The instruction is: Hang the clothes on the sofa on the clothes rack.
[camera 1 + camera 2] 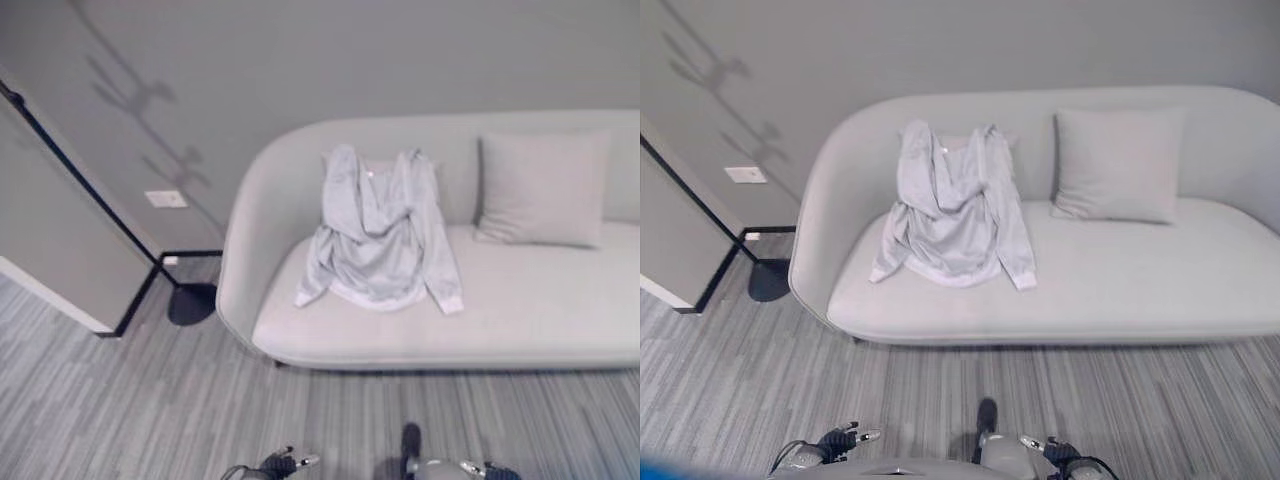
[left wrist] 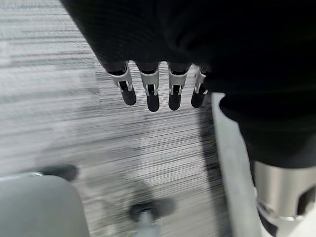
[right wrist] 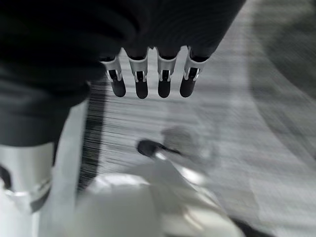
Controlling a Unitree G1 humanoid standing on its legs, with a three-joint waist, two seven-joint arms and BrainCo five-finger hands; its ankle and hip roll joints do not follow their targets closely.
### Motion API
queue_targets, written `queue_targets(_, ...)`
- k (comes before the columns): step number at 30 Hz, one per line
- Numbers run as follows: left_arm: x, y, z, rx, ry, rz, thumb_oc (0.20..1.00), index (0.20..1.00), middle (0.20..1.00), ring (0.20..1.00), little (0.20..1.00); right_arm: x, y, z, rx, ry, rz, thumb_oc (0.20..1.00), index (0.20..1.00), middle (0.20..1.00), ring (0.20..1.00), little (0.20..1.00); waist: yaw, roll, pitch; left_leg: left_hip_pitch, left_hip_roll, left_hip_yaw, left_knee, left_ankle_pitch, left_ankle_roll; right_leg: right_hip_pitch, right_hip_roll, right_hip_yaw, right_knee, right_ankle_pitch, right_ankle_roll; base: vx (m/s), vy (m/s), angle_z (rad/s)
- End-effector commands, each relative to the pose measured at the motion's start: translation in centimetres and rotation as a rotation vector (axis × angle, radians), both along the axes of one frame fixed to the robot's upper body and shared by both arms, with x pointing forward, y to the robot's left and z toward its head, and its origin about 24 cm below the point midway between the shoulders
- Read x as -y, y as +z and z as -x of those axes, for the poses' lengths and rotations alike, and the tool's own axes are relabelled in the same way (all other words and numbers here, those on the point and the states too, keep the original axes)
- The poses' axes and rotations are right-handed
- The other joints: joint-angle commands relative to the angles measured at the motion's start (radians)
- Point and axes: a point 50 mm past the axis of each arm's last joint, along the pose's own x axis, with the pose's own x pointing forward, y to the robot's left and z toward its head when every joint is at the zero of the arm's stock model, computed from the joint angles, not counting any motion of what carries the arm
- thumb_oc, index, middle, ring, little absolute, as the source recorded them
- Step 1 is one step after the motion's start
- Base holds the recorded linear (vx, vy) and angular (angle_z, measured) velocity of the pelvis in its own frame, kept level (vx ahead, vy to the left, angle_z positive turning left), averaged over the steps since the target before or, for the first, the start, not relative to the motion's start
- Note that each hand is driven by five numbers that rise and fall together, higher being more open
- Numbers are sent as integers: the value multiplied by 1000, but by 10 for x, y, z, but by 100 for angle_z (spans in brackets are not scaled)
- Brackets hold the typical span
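Both hands relaxed, fingers straight, holding nothing: left hand (image 2: pixel 158 91) and right hand (image 3: pixel 150 79) hang low over striped floor (image 1: pixel 150 400) | wrist views show fingers, eye views barely catch them at near edge | pale shirt (image 1: pixel 380 235) draped on sofa (image 1: pixel 520 310) left half, against backrest | cushion (image 1: pixel 545 185) right | rack's dark base (image 1: pixel 192 303) left of sofa, pole cut off.

One sofa (image 1: pixel 520 310) — one grey garment (image 1: pixel 378 235), two cushions (image 1: pixel 543 188), one rack base (image 1: pixel 192 303).

head stereo pair above sofa (image 1: pixel 520 310)
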Motion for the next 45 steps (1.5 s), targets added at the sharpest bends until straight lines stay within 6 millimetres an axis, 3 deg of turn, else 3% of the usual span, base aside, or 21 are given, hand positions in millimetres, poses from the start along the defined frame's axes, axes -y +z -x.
queue_targets(1,-17,6,-11,49,-3,-40,1000,1000,1000,1000,1000,-7,-2,0,-1,36,-11,1000,1000,1000,1000,1000,-24,-30,13,-70,51,12,-6,207,-11,-28,-17,83,10,-50,140,429,-249,2)
queue_targets(5,-22,7,-8,48,59,-35,1000,1000,1000,1000,1000,-5,1,-6,30,19,-10,1000,1000,1000,1000,1000,7,-67,49,-215,31,36,356,342,0,66,-8,108,10,-109,91,313,-227,-11)
queue_targets(8,-23,6,-6,44,68,-36,1000,1000,1000,1000,1000,-2,2,-9,35,18,0,1000,1000,1000,1000,1000,27,-85,66,-292,54,103,471,322,38,108,-11,127,10,-137,71,207,-132,-9)
queue_targets(9,-23,6,-6,48,75,-28,1000,1000,1000,1000,1000,0,3,-13,50,15,2,1000,1000,1000,1000,1000,53,-99,85,-403,50,168,499,244,64,158,-21,146,10,-159,67,260,-125,-25)
queue_targets(10,-23,6,-6,48,75,-28,1000,1000,1000,1000,1000,-1,3,-13,50,15,1,1000,1000,1000,1000,1000,52,-101,82,-405,48,168,498,246,64,155,-23,145,10,-158,67,339,-51,-14)
queue_targets(12,-22,6,-6,50,83,-26,1000,1000,1000,1000,1000,-1,4,-17,60,19,2,1000,1000,1000,1000,1000,69,-107,88,-475,55,224,387,220,62,187,-32,150,10,-179,76,268,39,-25)
queue_targets(13,-22,6,-7,55,82,-26,1000,1000,1000,1000,1000,-1,4,-17,62,32,8,1000,1000,1000,1000,1000,81,-97,90,-506,52,250,186,224,55,216,-30,142,10,-205,86,196,61,-45)
queue_targets(14,-22,6,-7,55,82,-27,1000,1000,1000,1000,1000,-1,4,-17,62,32,8,1000,1000,1000,1000,1000,81,-99,89,-505,50,251,180,228,55,215,-32,141,10,-205,87,443,142,-23)
queue_targets(15,-22,7,-9,63,74,-28,1000,1000,1000,1000,1000,-1,6,-22,74,39,13,1000,1000,1000,1000,1000,99,-74,79,-518,38,232,-36,286,41,247,-12,150,10,-231,92,389,119,-4)
queue_targets(17,-22,7,-10,64,79,-29,1000,1000,1000,1000,1000,-1,6,-23,75,44,20,1000,1000,1000,1000,1000,118,-59,74,-542,19,189,-185,340,21,289,-1,163,10,-262,94,451,125,15)
queue_targets(20,-24,6,-4,40,97,-31,1000,1000,1000,1000,1000,-1,5,-20,60,52,20,1000,1000,1000,1000,1000,120,-52,62,-560,12,164,-201,331,8,316,0,181,10,-277,99,284,97,-10)
queue_targets(22,-26,5,3,25,112,-34,1000,1000,1000,1000,1000,-3,2,-13,39,57,17,1000,1000,1000,1000,1000,123,-43,37,-539,11,147,-201,368,0,341,-8,196,10,-299,112,367,195,-46)
queue_targets(29,-36,6,6,21,125,-56,1000,1000,1000,1000,1000,-10,-2,-3,2,66,-4,1000,1000,1000,1000,1000,136,-74,-23,-458,-36,189,-201,318,48,330,-121,194,93,-260,185,274,208,-18)
queue_targets(34,-40,8,4,22,104,-67,1000,1000,1000,1000,1000,-13,-2,-4,12,48,-18,1000,1000,1000,1000,1000,124,-69,-19,-382,-93,182,-201,257,110,226,-175,193,357,-137,214,127,173,7)
queue_targets(35,-40,8,2,27,101,-71,1000,1000,1000,1000,1000,-15,-1,-8,27,53,-24,1000,1000,1000,1000,1000,117,-60,0,-347,-105,177,-201,240,135,171,-188,189,501,-26,210,45,95,3)
queue_targets(37,-41,9,0,31,96,-74,1000,1000,1000,1000,1000,-16,-1,-9,34,54,-29,1000,1000,1000,1000,1000,113,-52,9,-335,-102,171,-201,233,141,135,-185,185,563,-16,201,66,100,-4)
queue_targets(39,-41,9,-1,32,84,-72,1000,1000,1000,1000,1000,-19,-1,-10,42,59,-31,1000,1000,1000,1000,1000,107,-33,22,-308,-88,162,-201,217,147,64,-192,156,644,-57,182,113,35,0)
queue_targets(40,-40,10,-4,44,82,-69,1000,1000,1000,1000,1000,-18,-1,-10,44,65,-27,1000,1000,1000,1000,1000,108,-23,23,-294,-73,157,-201,199,132,52,-211,82,509,-154,162,114,-122,8)
queue_targets(42,-40,11,-7,53,81,-71,1000,1000,1000,1000,1000,-18,0,-13,52,67,-25,1000,1000,1000,1000,1000,103,-23,34,-282,-66,148,-201,188,122,62,-208,46,397,-174,163,106,-168,8)
queue_targets(43,-43,12,-11,50,61,-104,1000,1000,1000,1000,1000,-12,-1,-8,11,121,12,1000,1000,1000,1000,1000,95,-42,42,-279,-64,157,-201,173,104,59,-203,20,177,-153,185,84,-180,-14)
queue_targets(45,-40,13,-15,81,67,-85,1000,1000,1000,1000,1000,-16,1,-16,53,86,-7,1000,1000,1000,1000,1000,85,-54,45,-271,-61,154,-201,172,103,83,-172,111,86,-132,203,58,-157,-15)
